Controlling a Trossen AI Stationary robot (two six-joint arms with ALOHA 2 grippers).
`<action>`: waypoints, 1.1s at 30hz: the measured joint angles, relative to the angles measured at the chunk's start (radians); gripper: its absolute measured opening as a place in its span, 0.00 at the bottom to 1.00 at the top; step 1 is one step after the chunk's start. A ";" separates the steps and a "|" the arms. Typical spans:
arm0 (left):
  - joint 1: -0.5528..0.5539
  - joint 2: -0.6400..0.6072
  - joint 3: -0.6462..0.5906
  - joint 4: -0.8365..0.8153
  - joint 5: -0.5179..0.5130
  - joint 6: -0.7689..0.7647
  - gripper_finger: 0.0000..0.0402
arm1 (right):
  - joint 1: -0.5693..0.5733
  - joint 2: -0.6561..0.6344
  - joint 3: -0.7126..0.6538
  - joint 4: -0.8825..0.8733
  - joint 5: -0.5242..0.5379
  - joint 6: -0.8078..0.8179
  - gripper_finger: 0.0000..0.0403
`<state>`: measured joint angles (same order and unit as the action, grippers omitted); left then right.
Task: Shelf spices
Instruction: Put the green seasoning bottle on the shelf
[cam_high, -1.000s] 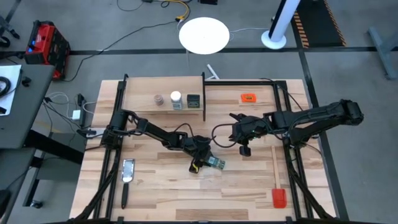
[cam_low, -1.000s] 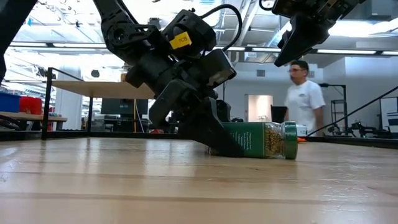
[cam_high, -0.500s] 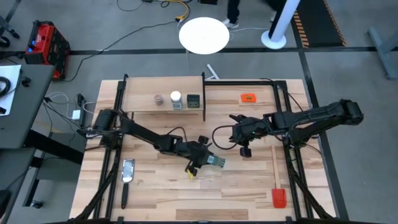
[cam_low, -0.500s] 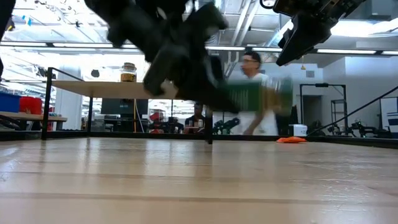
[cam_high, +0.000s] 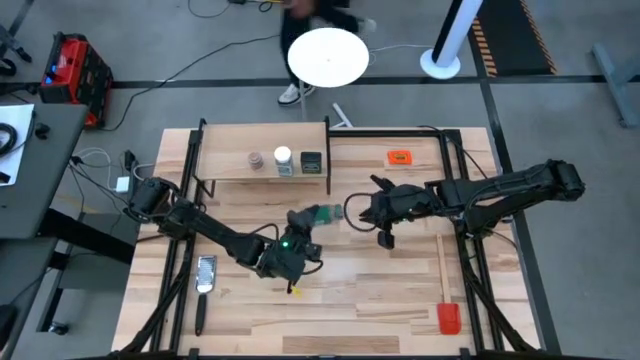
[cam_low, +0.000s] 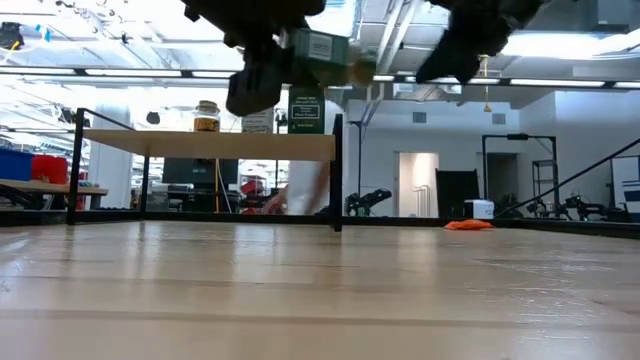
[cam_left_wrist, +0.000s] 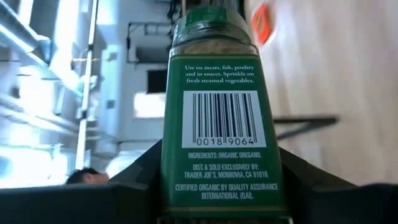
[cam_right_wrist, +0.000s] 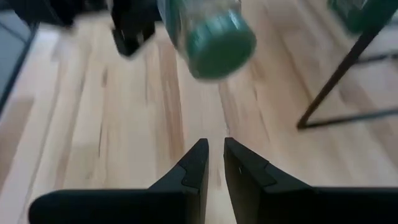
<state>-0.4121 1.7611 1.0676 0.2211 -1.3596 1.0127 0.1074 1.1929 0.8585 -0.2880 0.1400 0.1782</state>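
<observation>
Lifted since a second ago: green-lidded jar (cam_high: 318, 214) is off the table and in the air, clamped lengthwise in my left gripper (cam_high: 300, 228), lid pointing away from the wrist toward my right gripper (cam_high: 372, 212). Right gripper waits just beyond the lid, fingers (cam_right_wrist: 198, 163) nearly shut, holding nothing. Shelf (cam_high: 225, 166) sits past my left gripper, carrying the brownish jar (cam_high: 256, 160), clear jar with white lid (cam_high: 284, 160) and black tin (cam_high: 311, 161).
</observation>
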 joint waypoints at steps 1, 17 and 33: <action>-0.002 0.000 0.000 0.000 -0.023 0.020 0.42 | 0.004 0.000 0.000 0.026 0.002 -0.012 0.14; -0.115 -0.161 0.000 0.109 0.036 0.075 0.42 | 0.069 0.000 0.000 0.317 -0.013 -0.264 0.14; -0.193 -0.317 -0.079 0.217 0.216 -0.131 0.42 | 0.109 0.000 0.000 0.415 -0.041 -0.374 0.58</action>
<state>-0.6048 1.4443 0.9882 0.4382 -1.1438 0.8812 0.2159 1.1927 0.8581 0.1274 0.0994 -0.1959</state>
